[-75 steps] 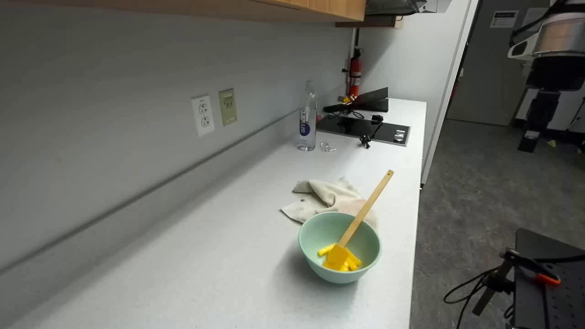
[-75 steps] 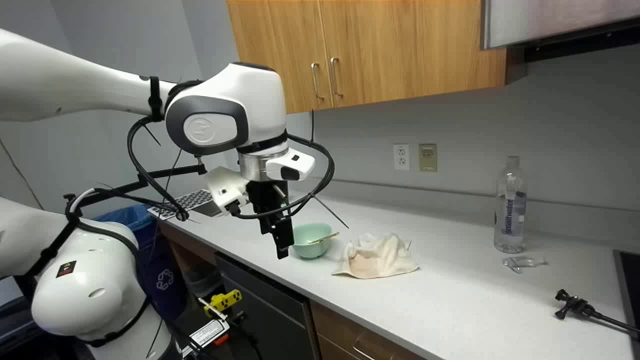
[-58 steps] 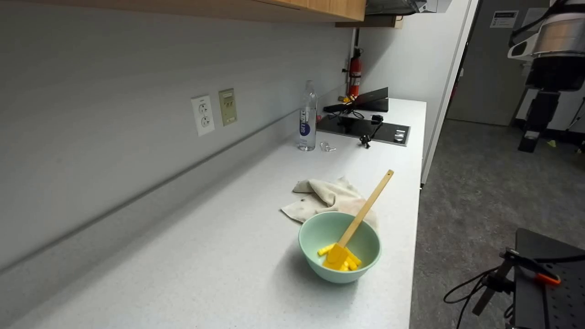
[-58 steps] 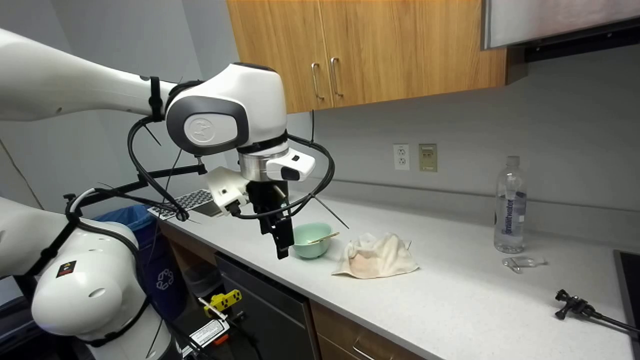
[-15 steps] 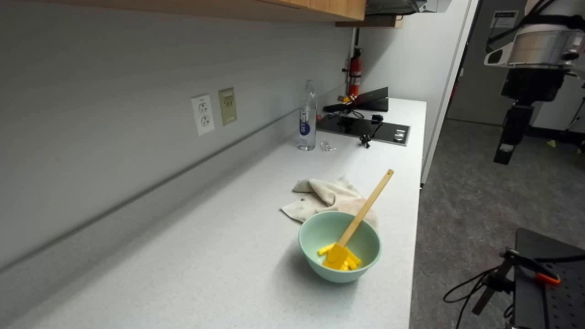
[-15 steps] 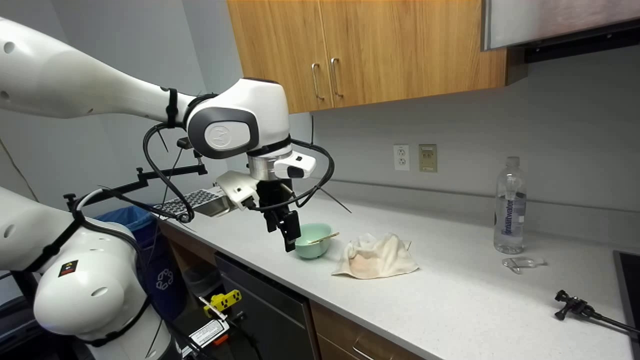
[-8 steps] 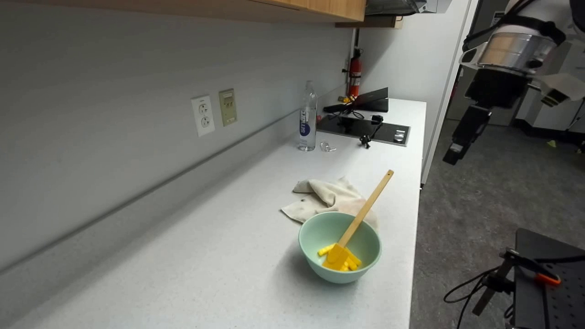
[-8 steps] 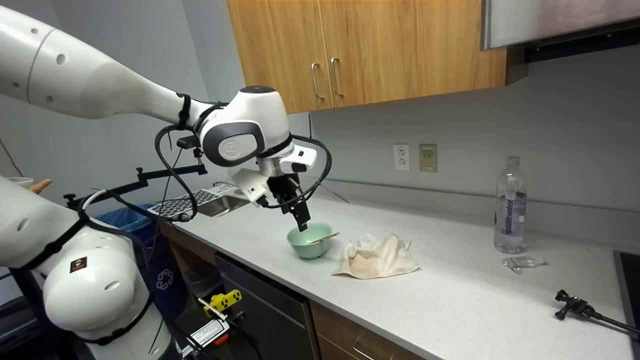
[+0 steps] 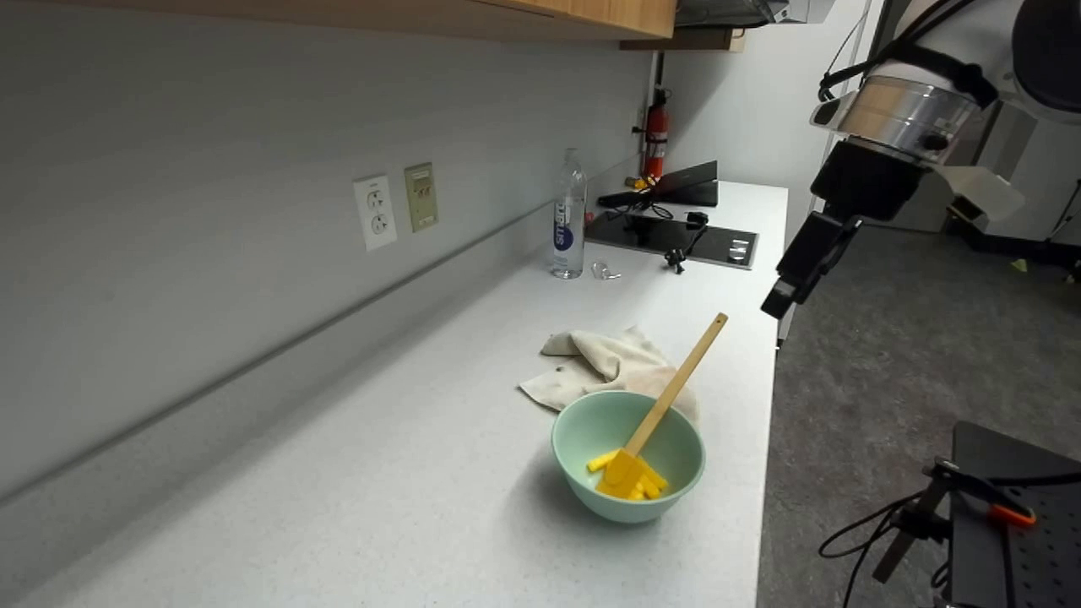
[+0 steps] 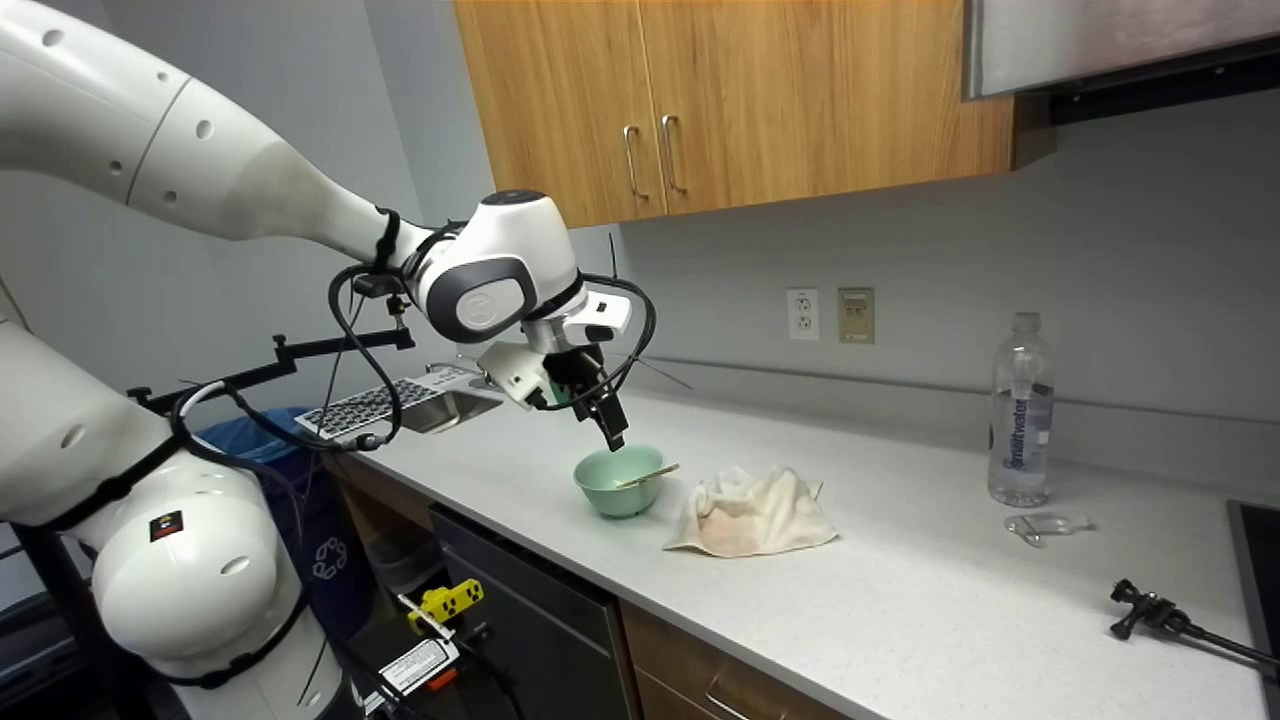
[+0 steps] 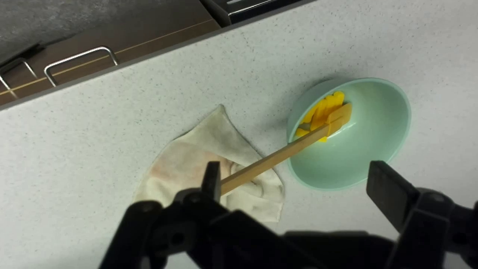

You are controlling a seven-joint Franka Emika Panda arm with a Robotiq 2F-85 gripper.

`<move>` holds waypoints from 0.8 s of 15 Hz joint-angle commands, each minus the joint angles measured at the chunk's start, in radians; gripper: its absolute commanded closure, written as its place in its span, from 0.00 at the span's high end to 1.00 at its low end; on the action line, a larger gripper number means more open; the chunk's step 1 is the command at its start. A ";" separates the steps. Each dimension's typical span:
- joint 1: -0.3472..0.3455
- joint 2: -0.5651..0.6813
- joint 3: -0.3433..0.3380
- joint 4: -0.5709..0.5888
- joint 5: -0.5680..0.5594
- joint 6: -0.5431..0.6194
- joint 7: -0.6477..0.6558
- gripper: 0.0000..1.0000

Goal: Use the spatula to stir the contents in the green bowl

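We find the gripper [image 11: 295,175] moved nearer the counter [image 10: 960,600], jaws parted, empty. Below, the spatula [image 11: 285,152] slopes roughly along the front edge.

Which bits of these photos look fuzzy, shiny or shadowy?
Wrist view: the end effector looks dark and somewhat blurry, while the counter beyond is sharper; a thin glint shows inside the bowl, beside the head of the spatula. In an exterior view: the bowl casts a soft shadow on the bright counter; the wall looks dimmer.
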 commanded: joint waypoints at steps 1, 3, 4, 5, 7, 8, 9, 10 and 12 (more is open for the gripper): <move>-0.002 0.005 -0.004 -0.003 0.011 0.020 0.035 1.00; -0.049 0.030 0.049 0.009 -0.026 0.113 0.179 1.00; -0.066 0.043 0.070 0.016 -0.042 0.155 0.237 1.00; -0.092 0.065 0.102 0.029 -0.073 0.189 0.311 1.00; -0.168 0.106 0.181 0.051 -0.170 0.239 0.471 1.00; -0.231 0.122 0.240 0.061 -0.215 0.245 0.549 1.00; -0.299 0.127 0.310 0.069 -0.259 0.238 0.629 1.00; -0.357 0.126 0.369 0.077 -0.304 0.222 0.707 1.00; -0.407 0.118 0.439 0.095 -0.386 0.182 0.863 1.00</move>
